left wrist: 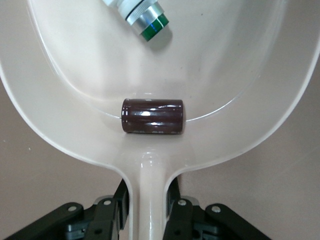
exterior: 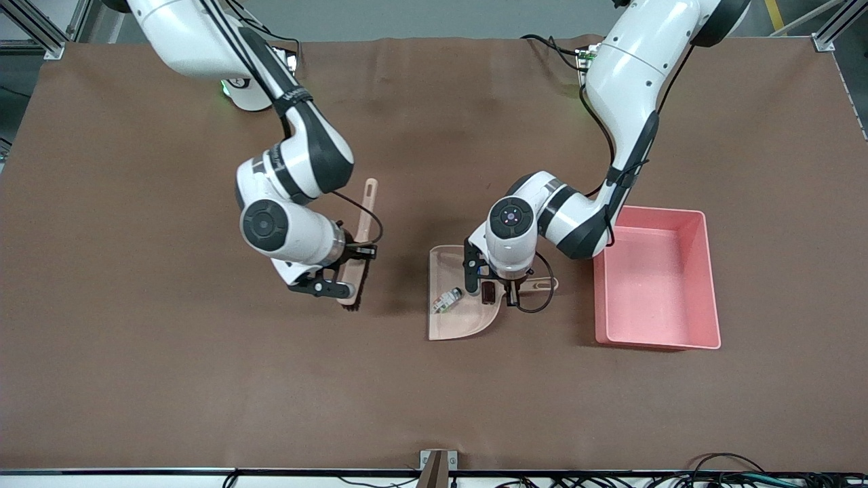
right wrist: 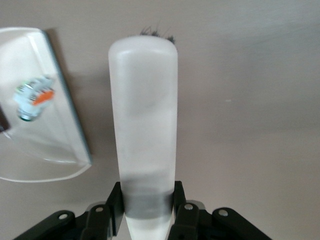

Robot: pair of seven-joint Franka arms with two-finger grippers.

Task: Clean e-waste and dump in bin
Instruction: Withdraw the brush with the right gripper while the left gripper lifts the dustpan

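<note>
Beige dustpan on the worktop beside the pink bin, cradling light, roll-prone e-waste — switch part, maroon cylinder — handle clamped by left gripper; right gripper clamped on brush.

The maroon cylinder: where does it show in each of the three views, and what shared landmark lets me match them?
Front view: maroon cylinder lies in the dustpan, by the left gripper.
Left wrist view: mid-picture, just above the dustpan's handle neck.
Right wrist view: only a dark sliver at the picture's edge, too little to tell.
Shared landmark: the white-and-green switch, in the same dustpan.
</note>
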